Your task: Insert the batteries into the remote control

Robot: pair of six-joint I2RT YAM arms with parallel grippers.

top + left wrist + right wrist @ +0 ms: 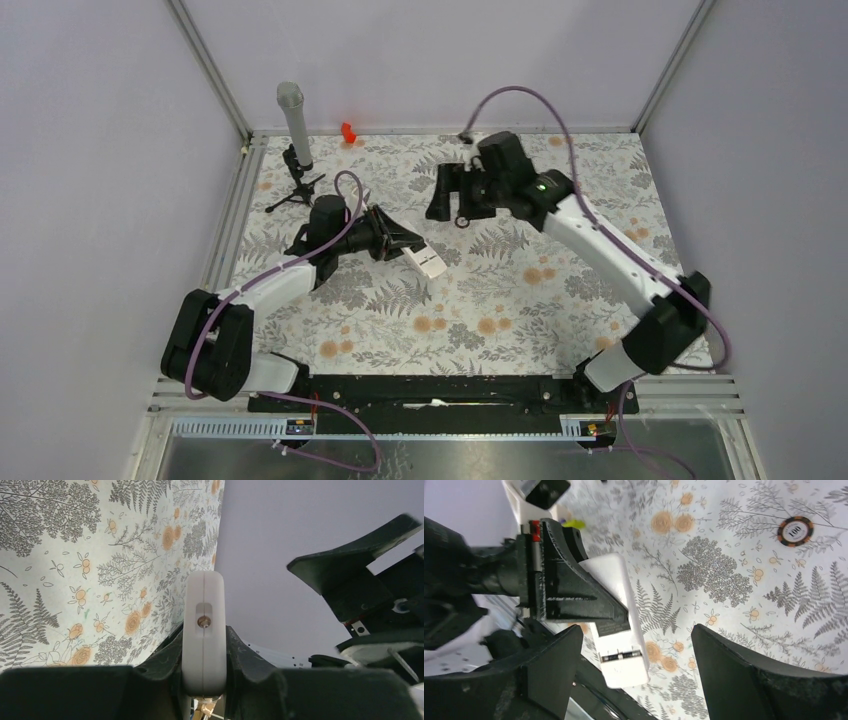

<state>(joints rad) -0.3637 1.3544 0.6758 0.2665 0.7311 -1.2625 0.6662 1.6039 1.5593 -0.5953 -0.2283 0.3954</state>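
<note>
Left gripper (204, 652) is clamped hard on the remote control (204, 625). Its fingers (162, 672) press the two broad faces, with the white body edge-on between them and the rounded end poking out past the tips. A slot in that end shows a small metal contact (203, 621). From above, the remote juts out from this pincer over the floral cloth (500, 300); it is held well clear of the cloth. Right gripper (639, 630) has its jaws wide apart and grips nothing. The remote shows in the gap just beyond its fingertips, touching neither finger. In the top view this pincer (447, 192) stands near the left one, on the far side of the remote and apart from it. Farther out, well past one of its fingertips, a poker chip (794, 530) marked 100 lies flat on the cloth. A yellow-green scrap (572, 524) peeks out behind the left pincer, too blurred to name. Well behind the left pincer a grey microphone (293, 125) stands on a small black tripod. A small red object (347, 131) sits beyond that at the table's back edge.
</note>
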